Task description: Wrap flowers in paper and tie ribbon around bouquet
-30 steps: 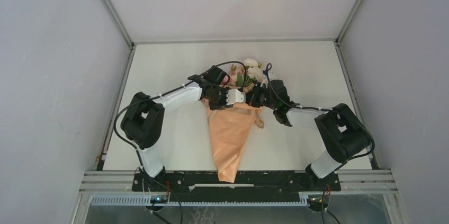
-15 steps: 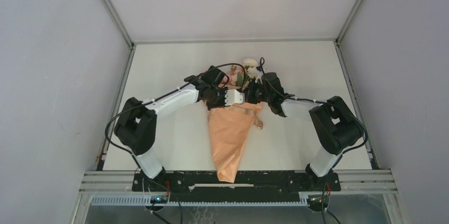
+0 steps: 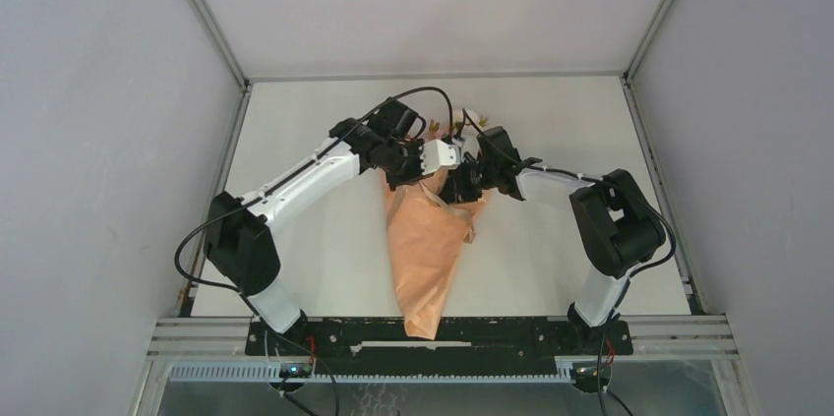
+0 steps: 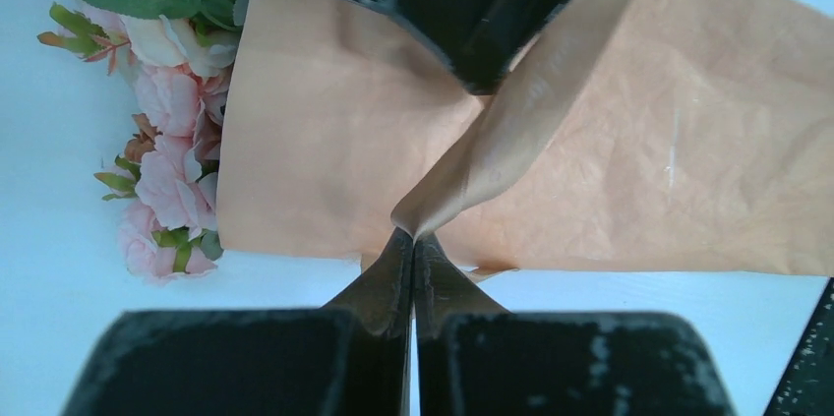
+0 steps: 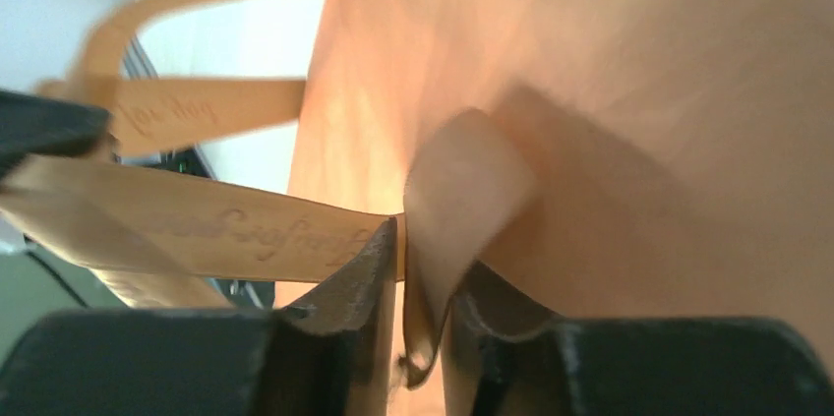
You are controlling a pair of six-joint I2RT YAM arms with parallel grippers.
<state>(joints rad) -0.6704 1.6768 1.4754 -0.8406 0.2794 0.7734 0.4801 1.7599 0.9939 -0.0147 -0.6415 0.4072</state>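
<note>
well, the ribbon (image 5: 246,229) carries printed cursive script in the right wrist view, but the letters are blurred and cannot be read for sure. the bouquet (image 3: 428,249) lies in the middle of the table (image 3: 315,121). it is a cone of crinkled orange-tan paper (image 4: 325,141), with its tip toward 6 o'clock and its wide mouth toward 12 o'clock. in the left wrist view pink and cream flowers (image 4: 167,160) with green leaves come out of the mouth at 9 o'clock. the left gripper (image 4: 413,239) has its jaws fully together and pinches the ribbon, which runs across the paper toward 1 o'clock. the right gripper (image 5: 418,268) has its jaws a little apart, with a fold of ribbon loose in the gap. compared with one second ago, the left arm reaches farther toward 12 o'clock, its jaws have closed, the right jaws have begun to part, and the arms now hide most of the flowers from above.
</note>
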